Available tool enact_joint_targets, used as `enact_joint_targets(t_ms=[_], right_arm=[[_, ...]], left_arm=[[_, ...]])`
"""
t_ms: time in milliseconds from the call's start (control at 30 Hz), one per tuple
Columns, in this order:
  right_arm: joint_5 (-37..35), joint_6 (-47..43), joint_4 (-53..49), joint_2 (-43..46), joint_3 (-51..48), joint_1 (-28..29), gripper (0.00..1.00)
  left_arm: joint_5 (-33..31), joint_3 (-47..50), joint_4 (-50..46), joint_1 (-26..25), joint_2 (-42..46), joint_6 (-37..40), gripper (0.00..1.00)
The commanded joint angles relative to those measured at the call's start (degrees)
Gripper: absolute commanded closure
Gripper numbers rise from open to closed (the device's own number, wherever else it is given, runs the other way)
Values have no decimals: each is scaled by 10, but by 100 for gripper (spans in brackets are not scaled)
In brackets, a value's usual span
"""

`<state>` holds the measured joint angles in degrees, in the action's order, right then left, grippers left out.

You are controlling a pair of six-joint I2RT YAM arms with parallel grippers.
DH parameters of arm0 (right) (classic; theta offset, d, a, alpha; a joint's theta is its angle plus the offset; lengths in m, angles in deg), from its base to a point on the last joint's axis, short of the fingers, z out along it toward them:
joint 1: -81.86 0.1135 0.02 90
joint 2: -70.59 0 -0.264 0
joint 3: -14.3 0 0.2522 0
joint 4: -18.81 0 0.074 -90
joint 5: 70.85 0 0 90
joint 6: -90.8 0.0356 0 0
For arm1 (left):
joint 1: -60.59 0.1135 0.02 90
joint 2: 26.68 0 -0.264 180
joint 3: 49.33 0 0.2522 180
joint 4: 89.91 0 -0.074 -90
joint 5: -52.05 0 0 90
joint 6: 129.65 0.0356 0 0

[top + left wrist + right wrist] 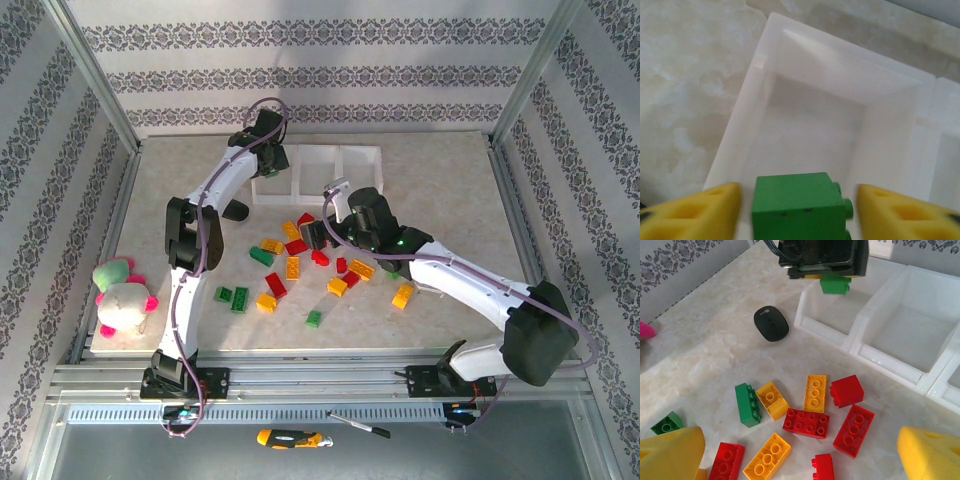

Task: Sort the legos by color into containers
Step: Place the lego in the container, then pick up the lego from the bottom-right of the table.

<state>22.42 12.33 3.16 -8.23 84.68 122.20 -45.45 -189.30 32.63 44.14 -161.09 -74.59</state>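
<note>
Low in the frame, we are holding our right gripper (pixel 800 452) wide over red, yellow-orange and green studded plastic bricks (pixel 805 422). Farther up, our left gripper (pixel 799 216) is standing with jaws parted beside a small green studded brick (pixel 795 195), above the white translucent plastic tray (pixel 805 60), over its left compartment.

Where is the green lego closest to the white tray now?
In the left wrist view the green lego is between the left end effector's open jaws, over the tray's left-end compartment, nearest the black mouse.
</note>
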Motion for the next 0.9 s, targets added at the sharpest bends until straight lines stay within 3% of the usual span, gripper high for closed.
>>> enact_joint_targets(t_ms=[0, 133, 267, 433, 567, 700, 867], right_arm=[[-32, 22, 4, 23, -13, -10, 2], [-75, 39, -7, 34, -24, -19, 2], [-128, 90, -51, 51, -33, -35, 2], [-107, 155, -154, 65, -40, -82, 2], [-89, 163, -238, 68, -47, -110, 2], [-118, 211, -341, 81, -58, -124, 2], [-111, 279, -358, 121, -137, -139, 3]], left_arm=[[-6, -27, -54, -7, 9, 20, 16], [-8, -24, -62, -15, 39, 44, 1], [-9, 24, -43, -28, 90, 71, 1], [31, 152, 31, -54, 183, 165, 1], [93, 301, 122, -81, 279, 241, 1], [150, 443, 219, -114, 372, 312, 1], [285, 597, 318, -158, 438, 445, 1]])
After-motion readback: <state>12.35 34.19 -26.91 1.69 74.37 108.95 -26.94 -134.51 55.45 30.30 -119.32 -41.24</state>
